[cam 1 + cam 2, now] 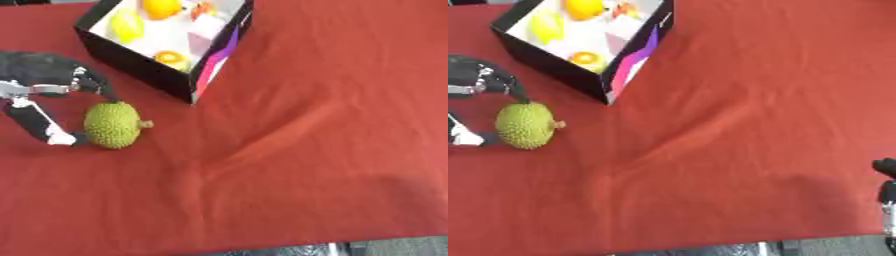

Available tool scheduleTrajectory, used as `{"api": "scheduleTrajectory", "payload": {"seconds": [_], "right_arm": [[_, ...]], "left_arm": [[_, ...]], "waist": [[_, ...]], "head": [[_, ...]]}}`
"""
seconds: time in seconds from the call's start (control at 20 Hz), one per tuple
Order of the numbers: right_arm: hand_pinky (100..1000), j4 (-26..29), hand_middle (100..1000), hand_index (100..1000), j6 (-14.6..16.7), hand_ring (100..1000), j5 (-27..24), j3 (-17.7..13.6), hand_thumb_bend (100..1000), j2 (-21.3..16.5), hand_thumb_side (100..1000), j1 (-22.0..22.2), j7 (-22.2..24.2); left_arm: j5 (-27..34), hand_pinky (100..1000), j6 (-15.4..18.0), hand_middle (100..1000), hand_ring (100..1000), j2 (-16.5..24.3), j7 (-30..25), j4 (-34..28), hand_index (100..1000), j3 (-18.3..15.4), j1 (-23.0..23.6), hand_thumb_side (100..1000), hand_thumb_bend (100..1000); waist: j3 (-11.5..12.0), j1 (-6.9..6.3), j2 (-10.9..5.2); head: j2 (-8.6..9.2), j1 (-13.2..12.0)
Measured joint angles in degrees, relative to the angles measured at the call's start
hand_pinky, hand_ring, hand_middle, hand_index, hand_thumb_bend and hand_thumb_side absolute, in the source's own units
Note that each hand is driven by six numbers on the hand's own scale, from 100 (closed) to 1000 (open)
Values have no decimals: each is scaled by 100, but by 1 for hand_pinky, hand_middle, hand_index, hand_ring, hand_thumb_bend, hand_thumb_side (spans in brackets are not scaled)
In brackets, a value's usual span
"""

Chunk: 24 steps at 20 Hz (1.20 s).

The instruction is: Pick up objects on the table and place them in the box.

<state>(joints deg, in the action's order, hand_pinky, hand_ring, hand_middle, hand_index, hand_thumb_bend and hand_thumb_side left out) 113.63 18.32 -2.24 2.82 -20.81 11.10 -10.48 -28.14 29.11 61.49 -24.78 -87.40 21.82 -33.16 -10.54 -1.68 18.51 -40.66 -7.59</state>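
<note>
A green spiky fruit (112, 125) with a short stem lies on the red cloth, left of centre. My left hand (39, 87) comes in from the left edge. One dark finger curls over the fruit's top and its white-tipped thumb (59, 137) touches the fruit's lower left side. The fruit rests on the cloth. The black box (140, 67) with a white inside stands at the top left, just beyond the fruit. A small part of my right hand (886, 200) shows at the lower right edge in the right eye view.
The box holds an orange fruit (161, 7), a yellow fruit (127, 25), a small orange-yellow piece (171, 57) and a pale pink item (203, 30). The red cloth (315, 130) is creased across the middle. The table's front edge (262, 248) runs along the bottom.
</note>
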Motion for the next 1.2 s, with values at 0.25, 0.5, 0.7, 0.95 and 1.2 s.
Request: {"api": "scheduleTrajectory", "payload": {"seconds": [0.25, 0.5, 0.7, 0.95, 1.2], "right_arm": [[1000, 0, 720, 786, -46, 828, 0, 9, 100, 47, 503, -7, 10], [1000, 0, 719, 786, -55, 829, 3, 9, 100, 61, 505, -5, 15], [1000, 0, 718, 786, -68, 829, 23, 9, 100, 90, 501, 1, 22], [1000, 0, 718, 786, -51, 829, 27, 9, 100, 90, 499, 23, 16], [1000, 0, 716, 785, -26, 827, 27, 7, 100, 88, 501, 56, 0]], "left_arm": [[212, 608, 38, 572, 608, -297, -31, 295, 750, 100, -242, 275, 200], [694, 379, -8, 479, 436, -353, -47, 358, 646, 131, -268, 229, 109], [1035, 294, -136, 421, 356, -341, 21, 303, 575, 87, -205, 206, 108], [1346, 266, -166, 387, 312, -75, 406, -51, 531, -125, -18, 185, 240], [1557, 249, -77, 403, 290, 319, 995, -481, 504, -447, 63, 136, 395]], "waist": [[-3, 1, 25], [-5, 3, 28], [3, 7, 28], [41, 4, 22], [44, -19, 0]], "head": [[1, -8], [0, -10], [-3, -10], [-12, -6], [-40, -5]]}}
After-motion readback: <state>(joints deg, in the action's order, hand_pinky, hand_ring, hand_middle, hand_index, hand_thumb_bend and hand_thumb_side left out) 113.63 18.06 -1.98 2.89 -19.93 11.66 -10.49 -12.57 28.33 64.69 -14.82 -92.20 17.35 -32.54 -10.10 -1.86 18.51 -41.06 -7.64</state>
